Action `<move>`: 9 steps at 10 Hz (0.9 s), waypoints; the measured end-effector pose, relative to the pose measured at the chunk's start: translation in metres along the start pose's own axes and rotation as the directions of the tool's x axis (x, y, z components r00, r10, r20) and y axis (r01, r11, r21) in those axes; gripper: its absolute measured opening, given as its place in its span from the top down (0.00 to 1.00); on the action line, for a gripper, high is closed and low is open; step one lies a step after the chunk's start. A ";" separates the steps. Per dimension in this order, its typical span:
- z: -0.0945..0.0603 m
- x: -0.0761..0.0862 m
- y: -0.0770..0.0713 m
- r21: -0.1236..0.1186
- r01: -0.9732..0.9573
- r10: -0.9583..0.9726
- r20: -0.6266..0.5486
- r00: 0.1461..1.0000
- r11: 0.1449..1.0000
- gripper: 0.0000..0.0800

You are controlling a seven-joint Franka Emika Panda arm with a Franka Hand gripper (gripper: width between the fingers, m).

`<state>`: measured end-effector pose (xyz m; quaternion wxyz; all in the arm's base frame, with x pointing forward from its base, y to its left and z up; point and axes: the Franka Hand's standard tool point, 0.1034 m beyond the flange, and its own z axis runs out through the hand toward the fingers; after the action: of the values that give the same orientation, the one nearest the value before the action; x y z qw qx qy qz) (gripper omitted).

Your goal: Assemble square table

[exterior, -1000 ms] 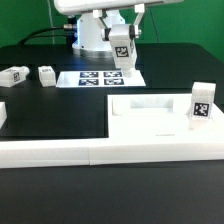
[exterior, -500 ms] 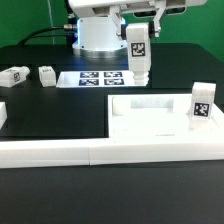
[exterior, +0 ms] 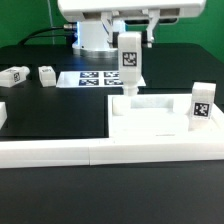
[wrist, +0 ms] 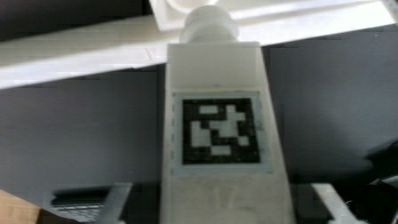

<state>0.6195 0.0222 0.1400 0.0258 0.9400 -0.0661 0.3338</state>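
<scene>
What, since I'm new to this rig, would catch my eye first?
A tagged white leg, upright in the hand, its tip at the far edge of the tabletop. Another leg stands at the tabletop's corner on the exterior view's right.

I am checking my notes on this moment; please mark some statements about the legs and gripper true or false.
The gripper holds a leg upright. True.
Two loose legs lie at the exterior view's left. True.
No leg stands on the square slab yet. False: a standing leg is at its end on the exterior view's right.
The held leg hangs over the marker board. False: it is at the slab's far corner.
</scene>
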 end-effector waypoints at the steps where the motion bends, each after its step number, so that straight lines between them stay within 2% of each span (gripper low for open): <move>1: 0.001 -0.002 -0.002 -0.005 0.008 -0.008 0.003 1.000 1.000 0.64; 4: 0.002 -0.002 0.002 -0.010 0.011 -0.011 0.002 1.000 1.000 0.64; 6: 0.010 -0.001 0.026 -0.030 0.040 -0.040 0.010 0.999 0.999 0.64; 7: 0.012 0.003 0.036 -0.028 0.045 -0.045 0.007 0.999 0.999 0.64; 9: 0.018 -0.002 0.050 -0.029 0.031 -0.030 0.020 0.999 0.999 0.64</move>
<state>0.6224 -0.0285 0.1254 0.0442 0.9436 -0.0571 0.3230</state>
